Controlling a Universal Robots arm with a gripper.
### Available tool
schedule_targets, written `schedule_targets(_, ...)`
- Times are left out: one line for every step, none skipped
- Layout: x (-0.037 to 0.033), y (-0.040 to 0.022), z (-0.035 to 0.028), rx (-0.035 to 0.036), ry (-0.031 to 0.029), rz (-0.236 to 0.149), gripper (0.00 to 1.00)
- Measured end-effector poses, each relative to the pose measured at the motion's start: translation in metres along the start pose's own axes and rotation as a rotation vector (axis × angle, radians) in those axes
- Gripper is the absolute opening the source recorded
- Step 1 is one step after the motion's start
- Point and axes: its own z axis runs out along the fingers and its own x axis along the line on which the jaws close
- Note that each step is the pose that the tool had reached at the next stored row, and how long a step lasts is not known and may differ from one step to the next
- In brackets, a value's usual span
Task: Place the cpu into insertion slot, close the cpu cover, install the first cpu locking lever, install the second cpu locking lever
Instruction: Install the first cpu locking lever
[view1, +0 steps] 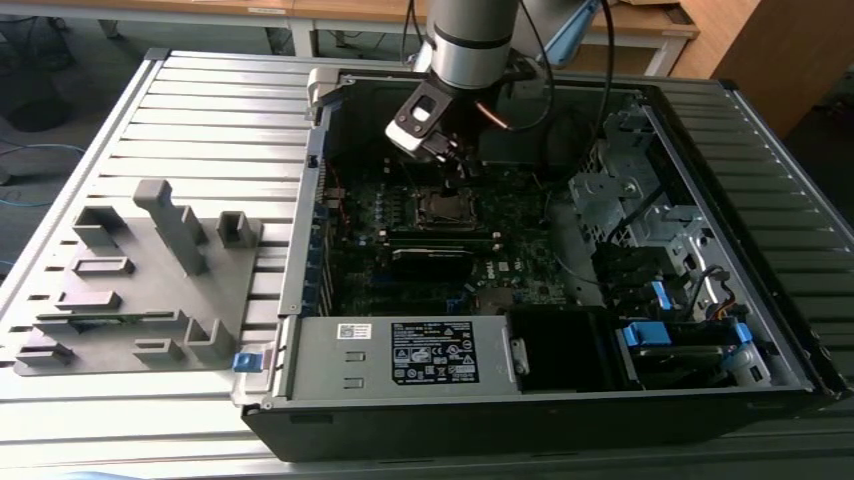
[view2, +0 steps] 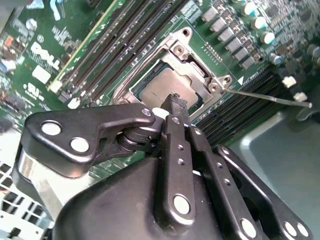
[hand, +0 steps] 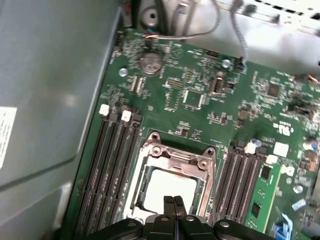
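Observation:
The cpu (hand: 167, 186) lies flat in the insertion slot (view1: 445, 208), its dull silver top showing in both wrist views (view2: 159, 88). The cpu cover (hand: 181, 156) lies down around it as a silvery frame (view2: 201, 64). A thin metal locking lever (view2: 266, 96) sticks out sideways from the socket corner, away from the frame. My gripper (view2: 172, 101) hangs just above the chip's edge with its fingers pressed together and nothing between them. It also appears in the first wrist view (hand: 173, 200) and in the exterior view (view1: 454, 180), right above the socket.
Long black memory slots (hand: 112, 165) flank the socket on both sides (hand: 242, 185). The case wall (view1: 310, 200), a drive cage (view1: 641, 200) and the labelled power supply box (view1: 430, 352) ring the motherboard. A grey fixture tray (view1: 134, 270) sits at the exterior view's left.

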Motion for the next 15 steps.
schedule_targets(0.0,0.0,0.0,-0.0003,0.0002,-0.018,0.11)
schedule_targets(0.0,0.0,0.0001,-0.0006,0.0004,-0.036,0.11)
schedule_targets(0.0,0.0,0.0001,-0.0009,0.0007,-0.056,0.11)
schedule_targets(0.0,0.0,0.0002,-0.0012,0.0009,-0.074,0.11)
schedule_targets(0.0,0.0,0.0002,-0.0016,0.0012,-0.092,0.11)
schedule_targets(0.0,0.0,0.0003,-0.0018,0.0014,-0.11,0.11)
schedule_targets(0.0,0.0,0.0003,-0.0021,0.0016,-0.128,0.11)
schedule_targets(0.0,0.0,0.0003,-0.0024,0.0018,-0.145,0.11)
schedule_targets(0.0,0.0,0.0004,-0.0027,0.002,-0.163,0.11)
schedule_targets(0.0,0.0,0.0004,-0.0029,0.0021,-0.176,0.11)
schedule_targets(0.0,0.0,0.0004,-0.003,0.0022,-0.18,0.11)
schedule_targets(0.0,0.0,0.0004,-0.003,0.0023,-0.18,0.11)
schedule_targets(0.0,0.0,0.0004,-0.003,0.0022,-0.18,0.11)
schedule_targets(0.0,0.0,0.0004,-0.003,0.0023,-0.18,0.11)
schedule_targets(0.0,0.0,0.0004,-0.003,0.0023,-0.18,0.11)
